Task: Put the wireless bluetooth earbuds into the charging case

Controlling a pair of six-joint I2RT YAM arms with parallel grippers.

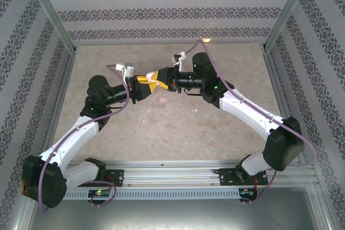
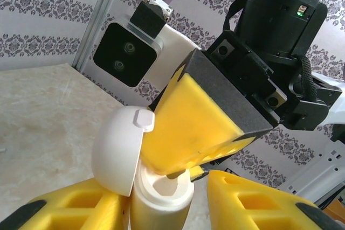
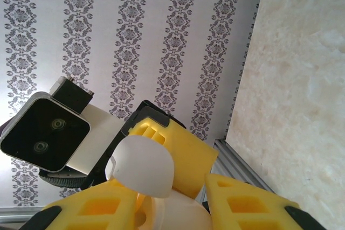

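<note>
"Question: how is the left gripper (image 2: 164, 187) set?"

"It is part open around the charging case (image 2: 161, 206). The white body is seen upright between its yellow fingers (image 2: 81, 208), clear of the table (image 2: 38, 111). The lid (image 2: 119, 152) is swung open and is leaned toward the finger on the left side of that view."

"And the right gripper (image 3: 167, 184)?"

"It is set against the open top of the charging case. In the left wrist view one of its yellow pads (image 2: 188, 127) is seen with its tip at the case's mouth. In its own view its fingers are seen apart, with the white case between them and the domed lid just beyond. Whether anything is pinched there, or whether the case itself is squeezed, cannot be told."

"Where is an earbud (image 1: 193, 110) to be seen?"

"In the top view two small white pieces — taken for earbuds, though too small to be sure — are seen lying on the table. They are placed nearer the arm bases than the charging case, well apart from both grippers. What lies inside the case's hollow cannot be told, since the mouth is partly covered by the right gripper's pad."

"What else is seen near the charging case?"

"The right wrist camera (image 2: 126, 52) is seen just behind the lid, and the left wrist camera (image 3: 43, 136) is seen beyond the case in the right wrist view."
</note>
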